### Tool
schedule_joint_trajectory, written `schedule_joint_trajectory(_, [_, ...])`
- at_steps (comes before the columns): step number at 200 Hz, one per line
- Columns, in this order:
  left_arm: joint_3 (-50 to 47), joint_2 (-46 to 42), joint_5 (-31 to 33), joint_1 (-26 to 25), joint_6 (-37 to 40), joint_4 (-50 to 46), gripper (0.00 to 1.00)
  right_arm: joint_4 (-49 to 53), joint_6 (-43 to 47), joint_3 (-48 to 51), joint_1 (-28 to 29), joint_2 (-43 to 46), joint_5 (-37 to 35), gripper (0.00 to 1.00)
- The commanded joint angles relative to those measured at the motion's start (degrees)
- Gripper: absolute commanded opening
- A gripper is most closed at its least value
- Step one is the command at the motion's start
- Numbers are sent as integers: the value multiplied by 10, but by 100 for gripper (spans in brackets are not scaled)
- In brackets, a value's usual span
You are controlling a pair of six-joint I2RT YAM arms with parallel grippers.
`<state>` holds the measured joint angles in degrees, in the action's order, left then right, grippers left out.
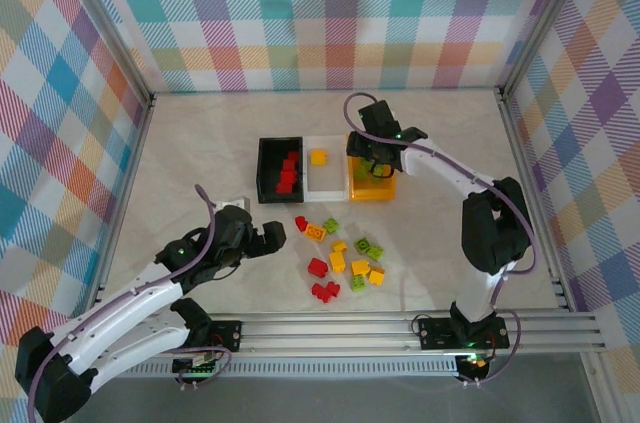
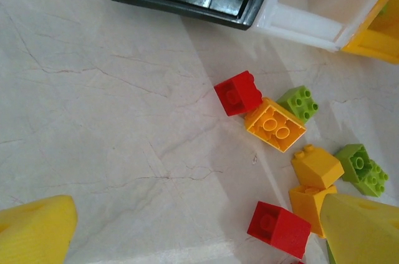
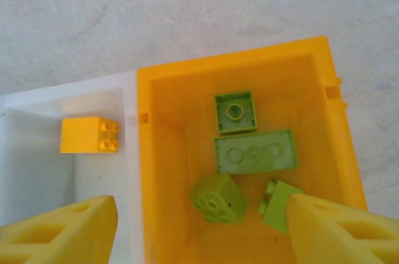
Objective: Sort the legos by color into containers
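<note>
Three containers stand in a row: a black bin point(image 1: 266, 169) with red legos point(image 1: 288, 171), a white bin point(image 1: 322, 183) with one yellow lego point(image 3: 90, 135), and an orange-yellow bin point(image 3: 142, 170) with several green legos point(image 3: 255, 151). My right gripper point(image 3: 199, 236) hangs open above the orange-yellow bin point(image 1: 372, 191), nothing between its fingers; a green lego point(image 3: 218, 198) lies loose on the floor below. Loose red, yellow and green legos point(image 1: 340, 258) lie in front of the bins. My left gripper point(image 2: 196, 242) is open over bare table just left of that pile, near a red lego point(image 2: 278, 228).
Aluminium rails point(image 1: 400, 328) run along the near edge, and plaid walls close in the back and both sides. Bare tabletop point(image 1: 190, 153) stretches left of the black bin and behind the bins.
</note>
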<state>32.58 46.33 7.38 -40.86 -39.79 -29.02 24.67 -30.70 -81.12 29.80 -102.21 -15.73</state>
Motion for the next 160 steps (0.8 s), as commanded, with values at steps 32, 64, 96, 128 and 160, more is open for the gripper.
schedule_joint_trajectory(32, [20, 88, -20, -55, 33, 52, 96, -23, -2, 97, 7, 113, 42, 76])
schedule_joint_trajectory(64, [54, 191, -3, -85, 46, 87, 94, -51, -17, 204, 17, 183, 55, 77])
schedule_joint_trajectory(96, [91, 277, 74, -82, 69, 112, 91, -69, -31, 265, 20, 222, 70, 77])
schedule_joint_trajectory(128, [123, 334, 75, -46, 83, 167, 75, -73, -32, 287, 20, 242, 69, 77])
schedule_joint_trajectory(160, [147, 379, 73, -24, 84, 187, 68, -74, -29, 297, 20, 250, 63, 77])
